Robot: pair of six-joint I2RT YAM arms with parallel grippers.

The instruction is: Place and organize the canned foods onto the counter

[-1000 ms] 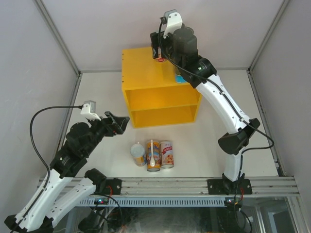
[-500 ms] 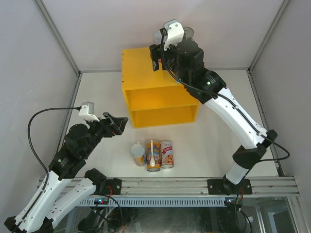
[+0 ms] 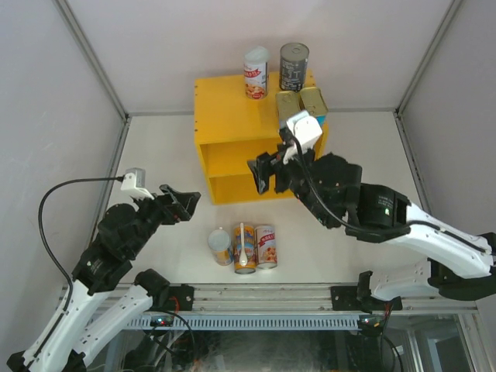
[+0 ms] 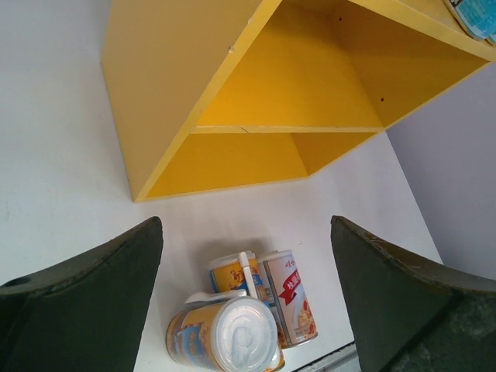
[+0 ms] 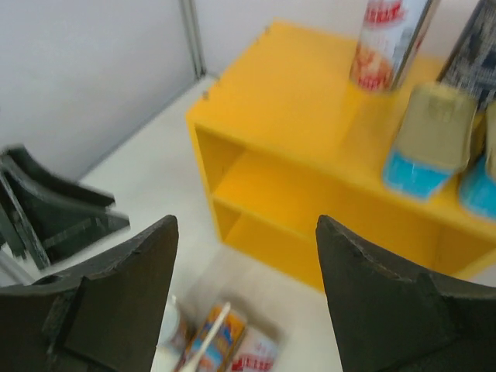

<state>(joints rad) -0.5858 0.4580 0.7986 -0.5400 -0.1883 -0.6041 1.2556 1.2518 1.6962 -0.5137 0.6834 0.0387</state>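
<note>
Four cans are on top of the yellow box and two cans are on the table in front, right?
No. Three cans are on the table, not two: an orange-blue can, a can with a white spoon, and a white-red can. The top external view shows them.

Top external: fixed high behind the arm bases, looking down on the whole white table (image 3: 155, 147), far off. Left wrist: well above the table, angled slightly down toward the open front of the bright yellow box-shaped wooden shelf unit (image 4: 178, 77). Right wrist: raised before the shelf, angled down over its top. All three share the shelf and the cluster of three cylindrical cans (image 3: 244, 248) on the table
</note>
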